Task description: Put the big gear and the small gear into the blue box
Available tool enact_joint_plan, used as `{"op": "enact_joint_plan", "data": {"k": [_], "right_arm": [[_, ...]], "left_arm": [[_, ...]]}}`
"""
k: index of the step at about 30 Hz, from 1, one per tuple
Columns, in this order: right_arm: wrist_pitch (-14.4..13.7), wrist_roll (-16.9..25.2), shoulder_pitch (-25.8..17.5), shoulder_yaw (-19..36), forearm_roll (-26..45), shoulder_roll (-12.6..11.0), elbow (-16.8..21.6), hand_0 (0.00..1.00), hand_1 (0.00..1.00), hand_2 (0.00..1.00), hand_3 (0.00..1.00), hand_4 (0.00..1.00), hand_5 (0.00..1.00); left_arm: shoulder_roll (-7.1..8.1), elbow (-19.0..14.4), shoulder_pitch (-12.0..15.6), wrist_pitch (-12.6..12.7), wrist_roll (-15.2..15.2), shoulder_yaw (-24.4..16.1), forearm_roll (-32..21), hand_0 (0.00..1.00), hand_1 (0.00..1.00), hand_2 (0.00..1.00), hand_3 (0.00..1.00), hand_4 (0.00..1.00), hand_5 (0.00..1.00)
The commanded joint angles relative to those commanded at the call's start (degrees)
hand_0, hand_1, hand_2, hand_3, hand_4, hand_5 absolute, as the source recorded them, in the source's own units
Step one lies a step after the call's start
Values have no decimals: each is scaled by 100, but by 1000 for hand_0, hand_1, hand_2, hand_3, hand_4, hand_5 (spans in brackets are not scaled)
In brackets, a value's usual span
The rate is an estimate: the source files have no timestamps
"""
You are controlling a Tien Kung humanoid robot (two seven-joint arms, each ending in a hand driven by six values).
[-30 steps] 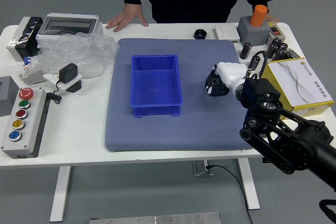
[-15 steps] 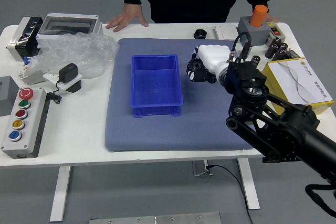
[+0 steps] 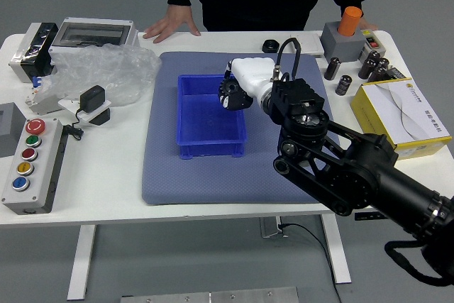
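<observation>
My right hand [image 3: 234, 94], white with black fingers, hangs over the right half of the blue box [image 3: 186, 148]. Its fingers are curled around a dark, roundish piece [image 3: 240, 100], which looks like a gear. The hand covers most of that piece, and I cannot tell whether it is the big or the small one. The box stands upright on the grey-blue mat, and the part of its floor that shows is bare. A black round part [image 3: 270, 46] lies at the mat's back edge; whether it is a gear is unclear. No left hand shows.
Left stand a button panel [image 3: 33, 168] and plastic wrap [image 3: 106, 76]. On the right are a yellow-white carton [image 3: 401, 115], black cylinders [image 3: 343, 85] and a grey block with an orange knob [image 3: 350, 21]. A person at the far side rests one hand [image 3: 172, 23] on the table edge.
My right hand has moved left and slightly back, from over the mat's right part to above the box. Black cylinders that the arm covered now show. The person's hand has stayed put.
</observation>
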Motion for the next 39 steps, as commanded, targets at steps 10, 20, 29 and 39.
{"op": "enact_joint_plan", "data": {"k": [10, 20, 29, 39], "right_arm": [[-9, 0, 16, -33, 48, 292, -116, 643, 562, 604, 688, 569, 365], [111, 0, 26, 75, 149, 352, -204, 709, 628, 715, 901, 827, 513], [127, 0, 24, 114, 187, 327, -202, 724, 645, 752, 936, 857, 545], [18, 0, -47, 264, 220, -117, -230, 714, 632, 724, 868, 857, 559]], "left_arm": [[-4, 0, -29, -16, 11, -32, 70, 816, 805, 815, 840, 630, 279], [-17, 0, -44, -19, 18, -38, 86, 817, 805, 815, 840, 630, 279], [-23, 0, -56, -18, 16, -33, 77, 816, 805, 815, 840, 630, 279], [-22, 0, -54, 0, 17, 12, 0, 816, 804, 815, 841, 631, 280]]}}
